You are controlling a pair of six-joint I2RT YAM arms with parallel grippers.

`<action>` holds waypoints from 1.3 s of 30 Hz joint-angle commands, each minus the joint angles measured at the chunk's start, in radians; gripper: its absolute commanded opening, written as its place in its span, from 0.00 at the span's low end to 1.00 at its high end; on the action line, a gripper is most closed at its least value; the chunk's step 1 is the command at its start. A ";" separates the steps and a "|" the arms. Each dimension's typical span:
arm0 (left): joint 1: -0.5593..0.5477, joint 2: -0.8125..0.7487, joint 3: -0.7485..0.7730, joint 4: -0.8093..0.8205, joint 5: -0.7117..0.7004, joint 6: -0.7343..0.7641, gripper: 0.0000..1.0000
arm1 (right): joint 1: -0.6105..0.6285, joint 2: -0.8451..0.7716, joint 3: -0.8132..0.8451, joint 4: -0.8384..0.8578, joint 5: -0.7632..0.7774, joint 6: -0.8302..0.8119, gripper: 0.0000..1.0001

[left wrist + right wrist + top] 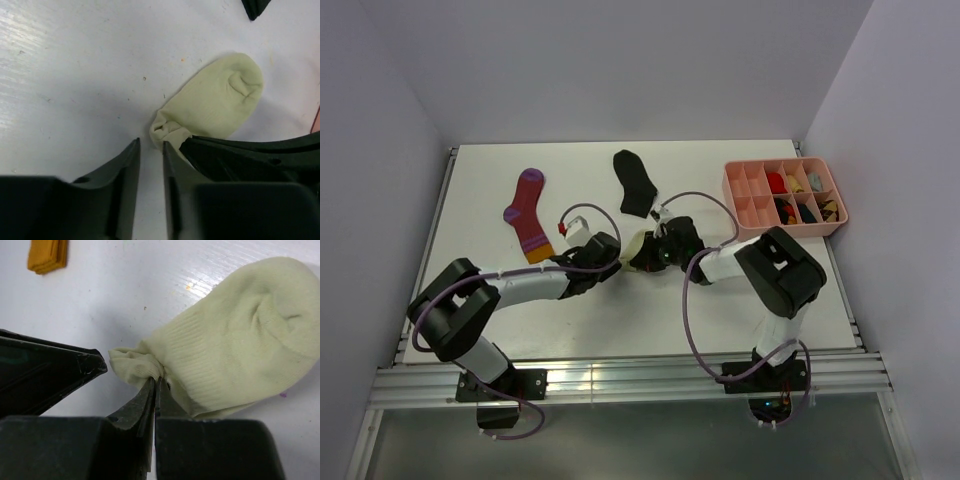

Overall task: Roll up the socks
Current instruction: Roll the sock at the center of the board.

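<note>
Pinching the bunched cuff of the cream sock [235,335], the right gripper [157,380] is clamped shut; the left gripper [151,145] stands slightly parted, empty. All loose socks lie left of the pink tray [729,185], black sock [635,183] and magenta sock [528,215] flat, rolling barely begun

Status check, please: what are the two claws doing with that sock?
Right gripper shut, pinching small cream fabric sock by its bunched cuff. Left gripper slightly open, empty, beside cuff. Nothing blocking.

A white table [620,320] carries a pink compartment tray [740,183] at its two o'clock corner, close to the right wall [900,150]. An aluminium rail [640,385] borders the six o'clock edge.
</note>
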 commanded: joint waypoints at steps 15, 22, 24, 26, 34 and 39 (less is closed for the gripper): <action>-0.002 0.010 -0.023 0.150 -0.024 -0.008 0.58 | -0.167 0.196 0.012 0.009 -0.267 0.289 0.00; -0.002 0.065 0.008 0.141 -0.018 -0.011 0.48 | -0.183 0.205 0.011 0.006 -0.266 0.314 0.00; -0.002 0.071 0.005 0.148 -0.012 -0.023 0.48 | -0.186 0.204 0.011 -0.011 -0.246 0.317 0.00; -0.002 0.079 0.005 0.155 -0.012 -0.034 0.48 | -0.187 0.205 0.014 -0.032 -0.241 0.311 0.00; -0.001 0.119 0.020 0.181 -0.006 -0.031 0.49 | -0.187 0.219 0.019 -0.064 -0.223 0.312 0.00; -0.001 0.154 0.031 0.190 0.009 -0.031 0.41 | -0.187 0.221 0.023 -0.071 -0.220 0.311 0.00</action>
